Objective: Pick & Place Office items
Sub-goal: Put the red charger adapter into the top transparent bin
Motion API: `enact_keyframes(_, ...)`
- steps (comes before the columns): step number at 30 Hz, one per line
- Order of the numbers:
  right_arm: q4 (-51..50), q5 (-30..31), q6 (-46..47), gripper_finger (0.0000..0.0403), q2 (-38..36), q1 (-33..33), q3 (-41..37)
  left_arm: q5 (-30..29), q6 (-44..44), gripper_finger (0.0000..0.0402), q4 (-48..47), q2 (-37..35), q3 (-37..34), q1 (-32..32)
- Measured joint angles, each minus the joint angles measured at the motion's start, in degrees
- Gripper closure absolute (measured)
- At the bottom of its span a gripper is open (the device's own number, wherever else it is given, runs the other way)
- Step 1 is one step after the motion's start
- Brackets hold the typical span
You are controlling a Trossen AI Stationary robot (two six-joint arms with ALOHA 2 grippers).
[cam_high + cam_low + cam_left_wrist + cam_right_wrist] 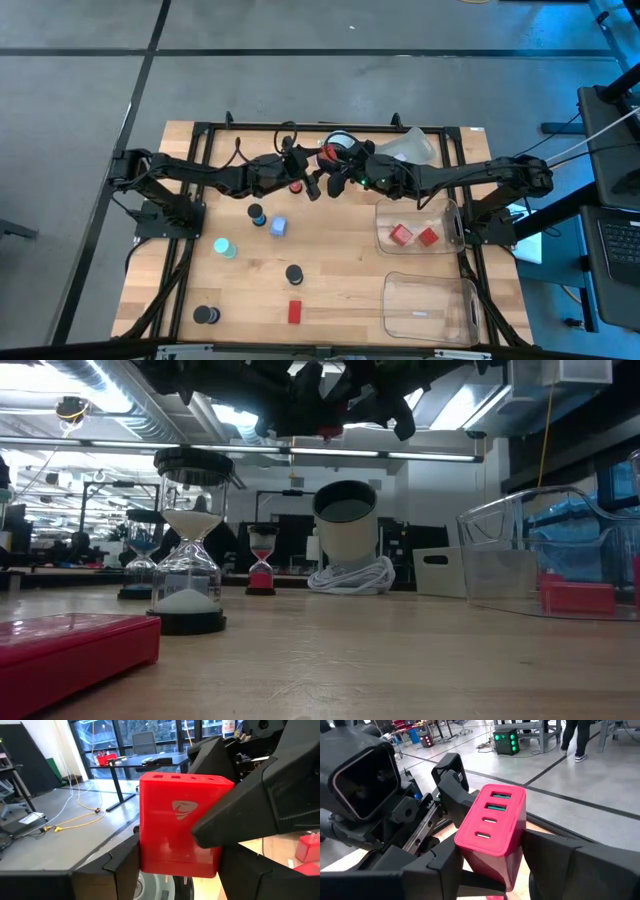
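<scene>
Two claws mid-air, left claw (175,870) and right claw (490,870) both pinching red block (180,830)

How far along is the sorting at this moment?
Done: two red blocks lie in the upper clear bin. In hand: a red block is held above the table between both arms, the left gripper and the right gripper each closed on it, which looks like a handover. Left: the hourglasses, a blue piece and another red piece sit on the table; the lower bin looks empty.
</scene>
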Motion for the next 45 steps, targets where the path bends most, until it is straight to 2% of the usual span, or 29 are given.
enact_keyframes(13, 0.3, -0.5, 3.8, 0.0237, 0.1, 0.0, 0.0, -1.5, 0.0, 0.0181, 0.8, 0.0, -0.1, 0.0)
enact_keyframes(36, 0.2, 0.2, 17.8, 0.0272, 0.8, 0.0, 0.1, -5.1, 1.6, 0.0180, 0.9, 0.1, -0.2, -0.1)
enact_keyframes(45, -0.4, 0.4, 18.3, 0.0276, 0.8, 0.0, 0.1, -5.2, 1.7, 0.0180, 0.8, 0.1, -0.2, -0.1)
